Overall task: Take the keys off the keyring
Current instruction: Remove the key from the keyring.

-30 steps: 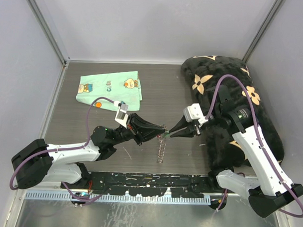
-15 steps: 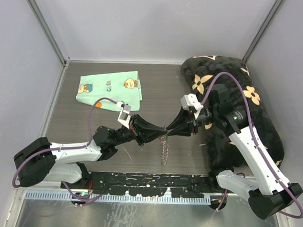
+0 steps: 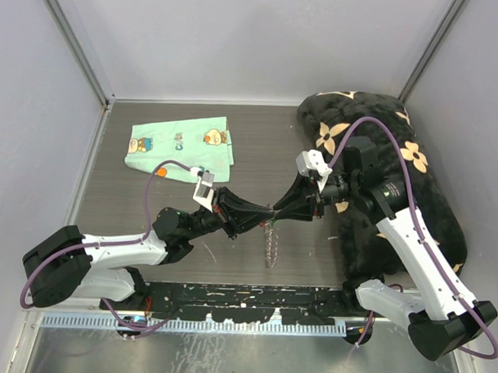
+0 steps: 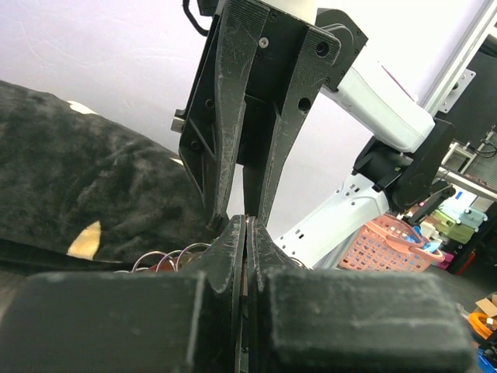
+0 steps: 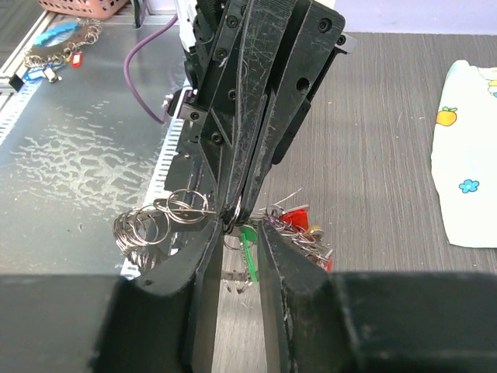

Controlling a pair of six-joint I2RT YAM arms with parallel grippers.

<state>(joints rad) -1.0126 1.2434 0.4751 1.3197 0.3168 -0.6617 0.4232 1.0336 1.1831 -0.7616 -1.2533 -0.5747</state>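
Right tool (image 5: 235, 256) now astride left tool (image 4: 245, 233)

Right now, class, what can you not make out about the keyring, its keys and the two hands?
- Top view: the thin silver wire keyring hangs too small to count its keys; the left hand and right hand cover its top.
- Left wrist: its own black fingers hide most of the keyring.
- Right wrist: the left hand's tips crowd the gap, so whether the right hand pinches the green-headed key is unclear.
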